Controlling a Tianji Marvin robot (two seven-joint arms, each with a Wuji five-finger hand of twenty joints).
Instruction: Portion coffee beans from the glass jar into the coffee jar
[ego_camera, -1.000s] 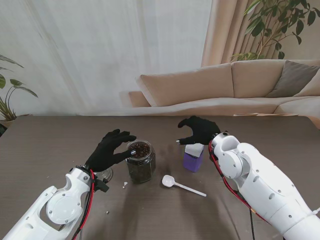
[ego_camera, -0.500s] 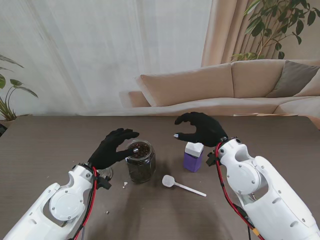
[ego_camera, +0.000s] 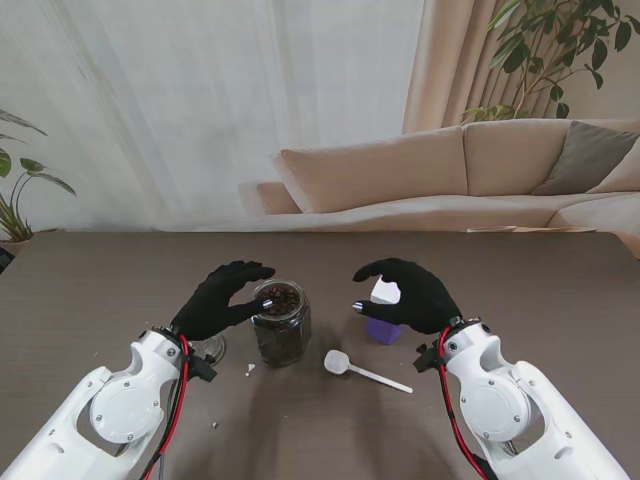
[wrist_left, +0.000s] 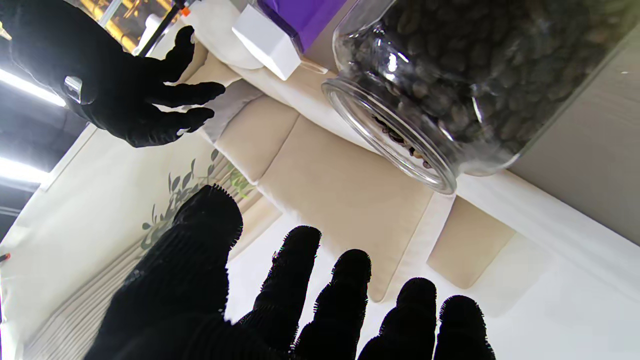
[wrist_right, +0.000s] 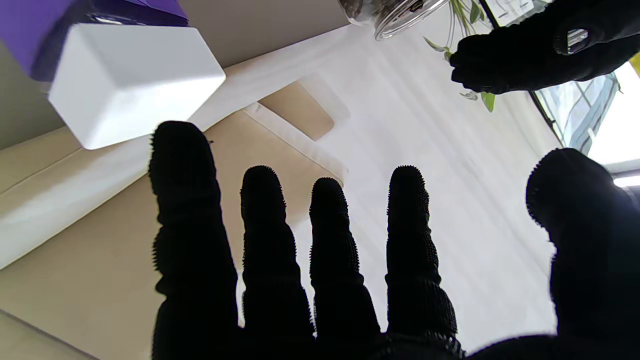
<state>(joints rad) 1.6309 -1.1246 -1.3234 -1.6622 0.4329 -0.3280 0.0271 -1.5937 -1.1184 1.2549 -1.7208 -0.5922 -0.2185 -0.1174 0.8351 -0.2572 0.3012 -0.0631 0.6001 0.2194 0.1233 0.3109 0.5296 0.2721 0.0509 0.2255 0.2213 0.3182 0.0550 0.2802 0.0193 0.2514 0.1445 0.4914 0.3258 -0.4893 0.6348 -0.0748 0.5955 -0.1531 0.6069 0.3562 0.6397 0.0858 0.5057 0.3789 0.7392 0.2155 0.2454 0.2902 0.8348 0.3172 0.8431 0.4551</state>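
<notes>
A: Where is the glass jar (ego_camera: 281, 323)?

B: It stands upright on the table (ego_camera: 100, 290), near the middle, with no lid on it. It is almost full of beans (ego_camera: 280, 298). In the left wrist view you see the beans through the glass, up to the rim.

A: And the left hand (ego_camera: 220, 298)?

B: It is just beside the jar, on its left side, above the height of the rim. The fingers (wrist_left: 300, 280) are spread and a little curled. The thumb tip is above the rim, well clear of it. The hand holds nothing.

A: The right hand (ego_camera: 408, 295)?

B: It hangs over the table, above and in front of the purple jar (ego_camera: 383, 324). It hides part of that jar from the stand camera. The fingers (wrist_right: 260, 240) are apart and curled, the thumb well to the side. It holds nothing too.

A: Tell me more about the purple jar.

B: It is to the right of the glass jar, and a white lid (wrist_right: 132, 82) is on it. In the right wrist view it is near the little finger, not touching.

A: Anything else?

B: A white spoon (ego_camera: 362, 370) lies flat on the table, nearer to me than both jars, between them. Its bowl points to the glass jar. A small white crumb (ego_camera: 250, 368) lies near the glass jar. Behind the table there is a beige sofa (ego_camera: 450, 175).
</notes>
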